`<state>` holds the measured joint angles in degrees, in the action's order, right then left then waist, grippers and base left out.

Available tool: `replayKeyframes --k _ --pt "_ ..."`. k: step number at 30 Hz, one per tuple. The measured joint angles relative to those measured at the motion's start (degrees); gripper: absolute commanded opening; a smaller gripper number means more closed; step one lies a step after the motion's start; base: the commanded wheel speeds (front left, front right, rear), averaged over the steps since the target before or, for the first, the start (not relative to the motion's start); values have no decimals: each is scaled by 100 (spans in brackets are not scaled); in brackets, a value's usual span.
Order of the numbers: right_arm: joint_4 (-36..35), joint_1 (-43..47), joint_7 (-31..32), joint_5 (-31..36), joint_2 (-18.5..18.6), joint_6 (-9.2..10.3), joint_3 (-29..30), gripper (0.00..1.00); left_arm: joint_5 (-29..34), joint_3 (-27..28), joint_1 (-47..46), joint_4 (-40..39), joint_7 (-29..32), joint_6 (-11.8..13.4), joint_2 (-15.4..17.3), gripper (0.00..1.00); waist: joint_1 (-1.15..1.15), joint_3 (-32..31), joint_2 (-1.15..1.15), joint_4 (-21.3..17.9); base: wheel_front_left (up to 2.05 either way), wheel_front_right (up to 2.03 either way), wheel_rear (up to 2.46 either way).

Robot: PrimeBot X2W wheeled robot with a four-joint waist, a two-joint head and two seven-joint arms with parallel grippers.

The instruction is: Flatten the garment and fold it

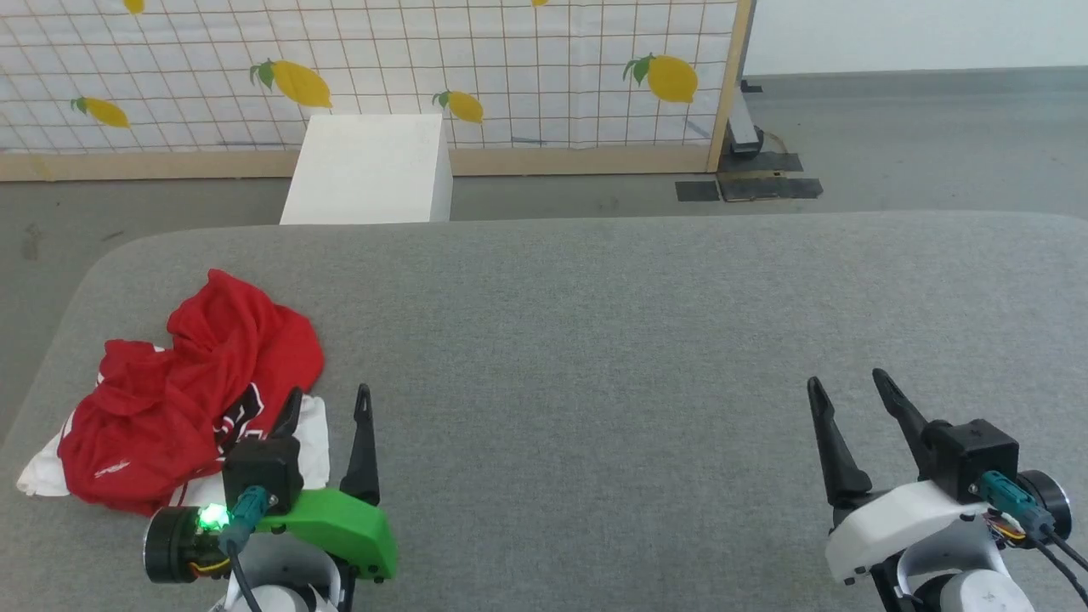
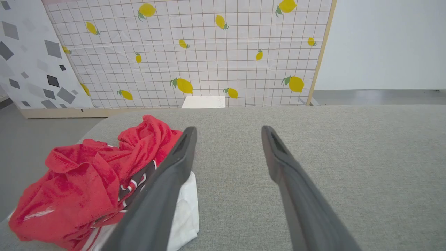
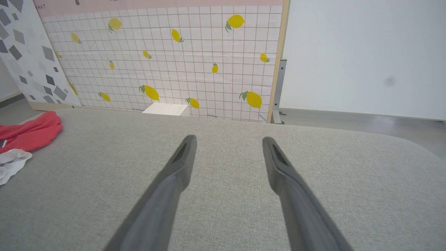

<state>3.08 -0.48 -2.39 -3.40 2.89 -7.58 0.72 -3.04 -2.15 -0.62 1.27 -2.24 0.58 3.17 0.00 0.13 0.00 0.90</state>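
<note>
The red garment (image 1: 191,387) lies crumpled in a heap at the left end of the grey table (image 1: 595,340), with white sleeve cloth and a bit of black-and-white print showing at its near side. My left gripper (image 1: 330,393) stands open right beside the heap's near right edge, one finger over the white cloth, nothing between the fingers. The left wrist view shows the garment (image 2: 83,177) left of the open left gripper (image 2: 228,129). My right gripper (image 1: 846,381) is open over bare table at the lower right; its wrist view has the garment (image 3: 29,132) far left and the right gripper (image 3: 228,139) empty.
A white box (image 1: 370,170) stands on the floor behind the table's far edge. Behind it runs a lemon-print grid panel (image 1: 425,68) with a wooden frame. Grey floor lies beyond the table's rounded left and far edges.
</note>
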Motion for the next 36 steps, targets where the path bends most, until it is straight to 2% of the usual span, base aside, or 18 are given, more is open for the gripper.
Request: replayKeyframes --k 14,36 --pt "146 4 -167 -124 0 0 -36 100 -223 -31 24 25 -167 52 0 100 0 19 0 399 0 0 0" --pt "455 56 -421 -411 -1 0 -211 100 -556 -85 190 76 -445 151 0 100 0 47 0 1403 0 0 0"
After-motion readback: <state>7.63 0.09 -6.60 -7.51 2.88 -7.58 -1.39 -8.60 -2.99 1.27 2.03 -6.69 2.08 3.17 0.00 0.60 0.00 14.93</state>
